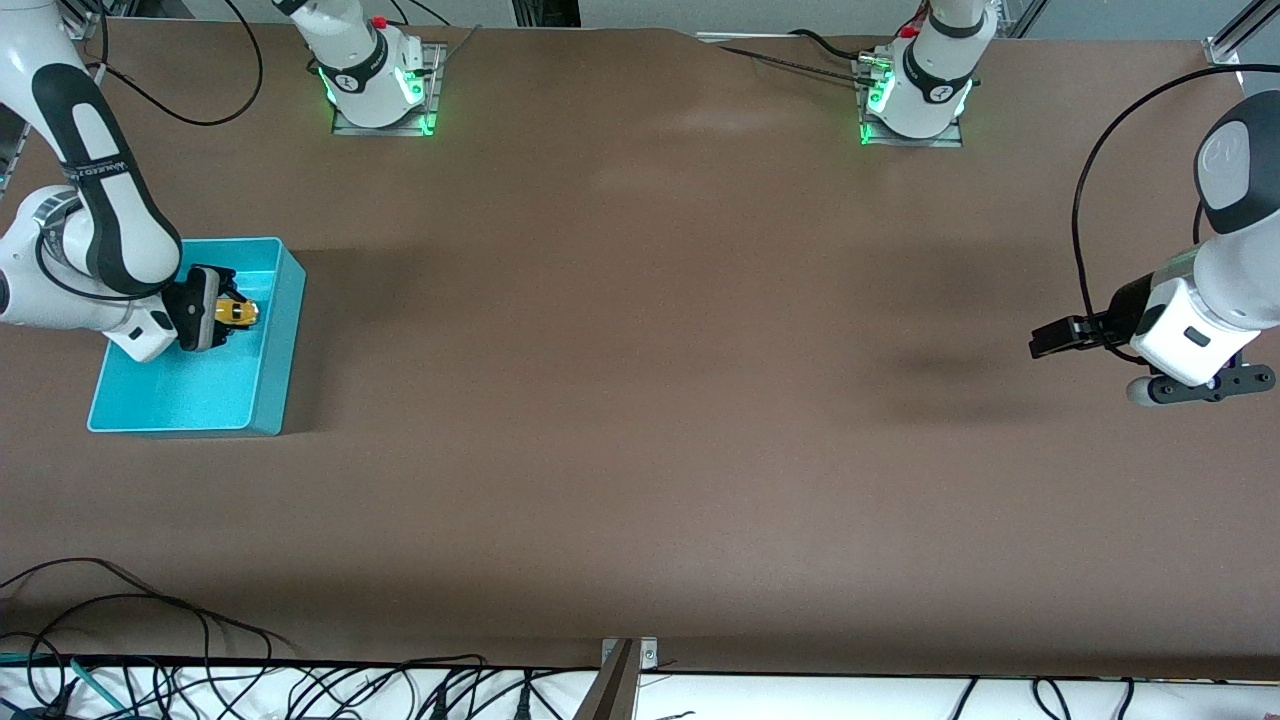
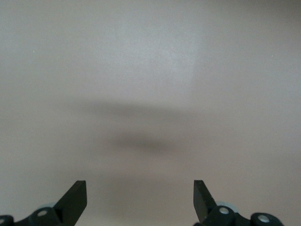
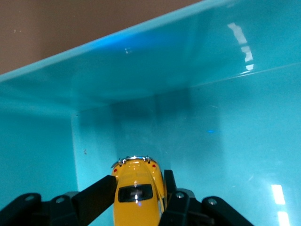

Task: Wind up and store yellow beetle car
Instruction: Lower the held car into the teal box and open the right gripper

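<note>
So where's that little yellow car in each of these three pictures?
Front view: the yellow beetle car is held by the right gripper inside the turquoise bin, at the right arm's end of the table.
Left wrist view: not in it; only bare table under the open left gripper.
Right wrist view: low in the picture, between the fingers.
Shared landmark: the bin's turquoise wall, seen in the front and right wrist views.

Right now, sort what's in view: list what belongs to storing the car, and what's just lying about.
Job:
- yellow beetle car, gripped in right hand
- turquoise bin, under that hand

Lying about:
- loose cables at the table's near edge
- left hand, open, waiting over bare table
</note>
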`<act>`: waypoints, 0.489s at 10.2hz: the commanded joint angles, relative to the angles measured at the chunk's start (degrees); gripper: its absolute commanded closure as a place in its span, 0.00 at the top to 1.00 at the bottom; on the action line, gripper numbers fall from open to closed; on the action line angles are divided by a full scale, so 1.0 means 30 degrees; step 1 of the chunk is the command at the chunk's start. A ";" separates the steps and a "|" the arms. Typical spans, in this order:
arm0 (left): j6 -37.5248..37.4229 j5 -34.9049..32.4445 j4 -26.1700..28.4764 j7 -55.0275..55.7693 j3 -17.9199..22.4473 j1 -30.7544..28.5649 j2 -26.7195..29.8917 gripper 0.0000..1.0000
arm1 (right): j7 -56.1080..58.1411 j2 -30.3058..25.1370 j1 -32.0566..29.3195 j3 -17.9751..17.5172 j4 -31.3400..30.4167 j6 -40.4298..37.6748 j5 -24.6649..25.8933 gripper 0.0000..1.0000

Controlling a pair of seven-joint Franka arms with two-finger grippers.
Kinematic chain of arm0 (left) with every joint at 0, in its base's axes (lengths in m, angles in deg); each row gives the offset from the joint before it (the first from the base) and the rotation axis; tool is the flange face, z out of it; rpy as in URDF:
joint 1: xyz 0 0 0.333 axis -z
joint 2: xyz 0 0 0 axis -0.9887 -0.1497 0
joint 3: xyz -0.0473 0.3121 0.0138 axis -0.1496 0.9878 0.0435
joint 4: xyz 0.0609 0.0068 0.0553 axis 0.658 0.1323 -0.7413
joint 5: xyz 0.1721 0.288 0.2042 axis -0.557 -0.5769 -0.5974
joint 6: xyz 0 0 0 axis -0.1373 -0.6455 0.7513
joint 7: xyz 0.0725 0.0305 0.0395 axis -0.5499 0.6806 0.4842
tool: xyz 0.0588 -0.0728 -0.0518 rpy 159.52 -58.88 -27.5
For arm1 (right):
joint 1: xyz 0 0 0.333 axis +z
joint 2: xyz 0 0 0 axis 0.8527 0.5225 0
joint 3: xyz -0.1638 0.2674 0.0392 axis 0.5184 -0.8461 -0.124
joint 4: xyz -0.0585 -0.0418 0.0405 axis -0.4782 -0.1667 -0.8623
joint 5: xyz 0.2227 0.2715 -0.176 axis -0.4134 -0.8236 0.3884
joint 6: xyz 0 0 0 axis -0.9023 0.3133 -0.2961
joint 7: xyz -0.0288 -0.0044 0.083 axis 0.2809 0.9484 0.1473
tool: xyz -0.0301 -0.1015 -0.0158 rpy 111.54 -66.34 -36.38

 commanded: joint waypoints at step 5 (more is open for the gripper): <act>-0.0255 0.0411 0.0015 -0.0489 -0.0017 -0.0121 0.0245 1.00 | -0.1984 -0.1509 -0.0187 -0.0172 0.2261 -0.3389 -0.2122 1.00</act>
